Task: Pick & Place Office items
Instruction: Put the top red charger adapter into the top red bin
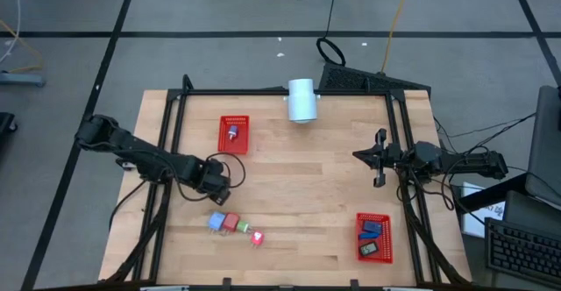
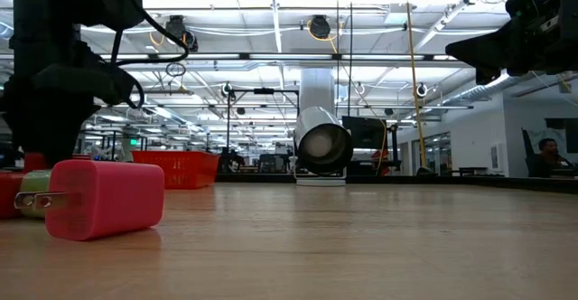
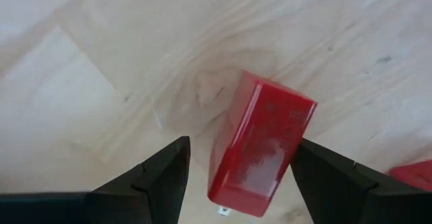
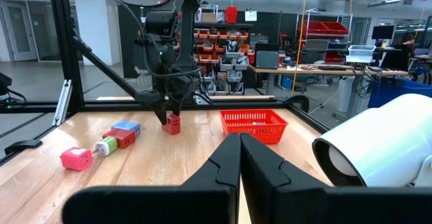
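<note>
While left gripper (image 3: 236,177) straddles red piece (image 3: 260,150), fingers (image 3: 155,180) spread, right gripper (image 4: 239,160) idle

1. The table (image 1: 298,168) is pale wood, smooth and matt.
2. The red piece (image 3: 260,150) is glossy plastic.
3. The red basket (image 4: 254,124) is mesh.
4. The white cylinder (image 4: 385,143) looks smooth.

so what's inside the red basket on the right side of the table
The red basket near the waiting right gripper holds a dark blue piece and a black piece. Anything beneath them is hidden.
</note>
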### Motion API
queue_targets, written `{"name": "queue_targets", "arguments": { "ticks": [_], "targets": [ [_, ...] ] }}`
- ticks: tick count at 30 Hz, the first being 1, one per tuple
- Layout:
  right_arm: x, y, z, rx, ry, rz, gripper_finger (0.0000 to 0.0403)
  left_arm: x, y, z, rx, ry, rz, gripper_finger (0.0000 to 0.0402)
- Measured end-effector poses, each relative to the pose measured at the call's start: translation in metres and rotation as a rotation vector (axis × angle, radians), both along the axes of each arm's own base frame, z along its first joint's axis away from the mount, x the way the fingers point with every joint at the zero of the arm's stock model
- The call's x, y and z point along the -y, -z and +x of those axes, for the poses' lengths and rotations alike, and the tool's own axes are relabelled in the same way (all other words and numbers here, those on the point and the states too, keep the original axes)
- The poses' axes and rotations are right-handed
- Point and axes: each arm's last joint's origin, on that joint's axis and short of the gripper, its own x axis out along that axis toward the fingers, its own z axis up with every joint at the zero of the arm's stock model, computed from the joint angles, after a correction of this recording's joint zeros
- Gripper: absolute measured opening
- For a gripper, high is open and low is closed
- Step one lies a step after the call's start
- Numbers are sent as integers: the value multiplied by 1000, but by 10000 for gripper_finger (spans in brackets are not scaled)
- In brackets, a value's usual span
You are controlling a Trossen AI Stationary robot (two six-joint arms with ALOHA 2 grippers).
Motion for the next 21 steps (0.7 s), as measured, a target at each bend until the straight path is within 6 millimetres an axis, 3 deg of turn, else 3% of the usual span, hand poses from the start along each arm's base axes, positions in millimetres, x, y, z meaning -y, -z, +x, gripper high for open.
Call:
{"name": "queue_targets", "arguments": {
  "ticks": [8,21],
  "targets": [
    [0,0,0,0,0,0,0,4,1,-1,-4,208,29,253],
    [0,0,0,0,0,0,0,4,16,-4,48,279,99,253]
  ]
}}
